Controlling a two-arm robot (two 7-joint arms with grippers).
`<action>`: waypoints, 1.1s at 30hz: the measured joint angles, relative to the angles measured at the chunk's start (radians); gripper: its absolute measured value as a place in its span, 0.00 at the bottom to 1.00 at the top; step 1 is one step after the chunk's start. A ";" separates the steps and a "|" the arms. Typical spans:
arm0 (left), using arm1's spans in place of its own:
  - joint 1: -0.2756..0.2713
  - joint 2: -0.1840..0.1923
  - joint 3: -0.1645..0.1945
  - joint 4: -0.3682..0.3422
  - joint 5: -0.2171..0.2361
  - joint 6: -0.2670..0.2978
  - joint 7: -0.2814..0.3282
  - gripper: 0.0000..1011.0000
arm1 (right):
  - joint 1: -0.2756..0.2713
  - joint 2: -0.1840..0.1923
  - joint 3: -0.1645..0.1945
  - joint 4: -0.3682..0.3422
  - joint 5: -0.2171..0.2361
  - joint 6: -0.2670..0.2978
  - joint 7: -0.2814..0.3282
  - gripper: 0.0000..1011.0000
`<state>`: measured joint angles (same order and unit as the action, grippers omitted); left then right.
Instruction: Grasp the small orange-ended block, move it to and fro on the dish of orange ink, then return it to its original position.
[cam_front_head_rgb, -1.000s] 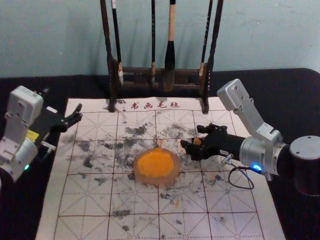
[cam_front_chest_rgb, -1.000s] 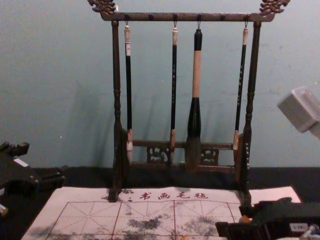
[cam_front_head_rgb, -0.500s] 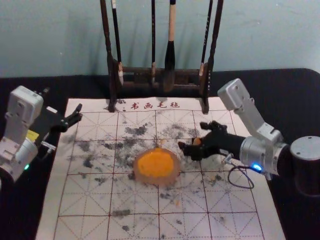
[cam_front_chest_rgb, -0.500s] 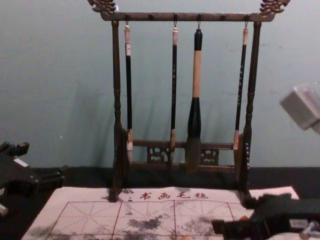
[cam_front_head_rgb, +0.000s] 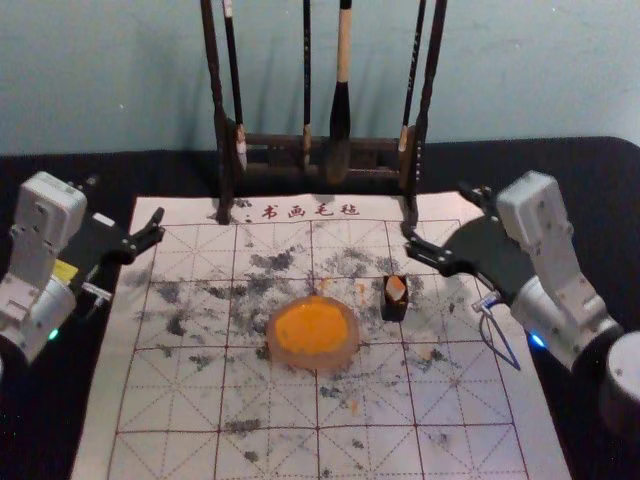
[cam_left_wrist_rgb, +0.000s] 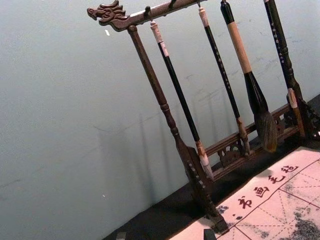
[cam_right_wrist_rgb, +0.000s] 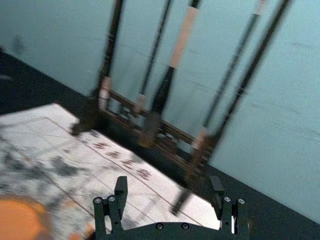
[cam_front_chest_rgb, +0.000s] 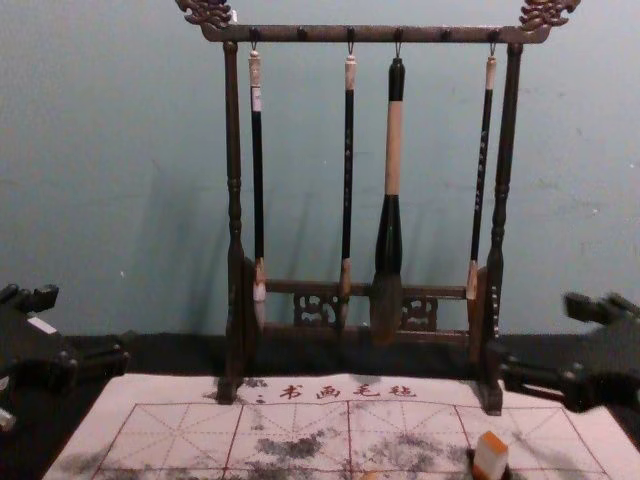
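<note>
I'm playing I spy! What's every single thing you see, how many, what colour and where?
Small white block with orange end: 1, standing in the holder
Small black holder: 1, on the mat, right of the dish
Round pinkish dish: 1, orange ink inside, mid-mat
White gridded mat: 1, red lines, dark smudges, on the cloth
Black cloth: 1, under everything
Dark brown rack: 1, at the mat's far edge
Slim black brushes: 3, hanging
Thick black-and-tan brush: 1, hanging
Blue-green wall: 1, behind
Silver-grey arms: 2, left and right
Black left gripper: 1, open, mat's far-left corner
Black right gripper: 1, open, mat's far-right corner
</note>
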<state>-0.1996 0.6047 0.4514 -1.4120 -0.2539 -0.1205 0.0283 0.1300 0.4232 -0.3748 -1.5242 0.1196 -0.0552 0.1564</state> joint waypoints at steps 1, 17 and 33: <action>0.000 0.000 0.000 0.000 0.000 0.000 0.000 0.99 | -0.018 -0.005 0.009 0.008 -0.020 -0.023 -0.031 0.99; 0.000 0.000 0.000 0.000 0.000 0.000 0.000 0.99 | -0.089 -0.044 0.048 0.073 -0.091 -0.105 -0.135 0.99; 0.000 0.000 0.000 0.000 0.000 0.000 0.000 0.99 | -0.085 -0.040 0.044 0.067 -0.084 -0.100 -0.127 0.99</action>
<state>-0.1995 0.6047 0.4514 -1.4120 -0.2539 -0.1205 0.0283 0.0452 0.3836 -0.3304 -1.4575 0.0352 -0.1553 0.0293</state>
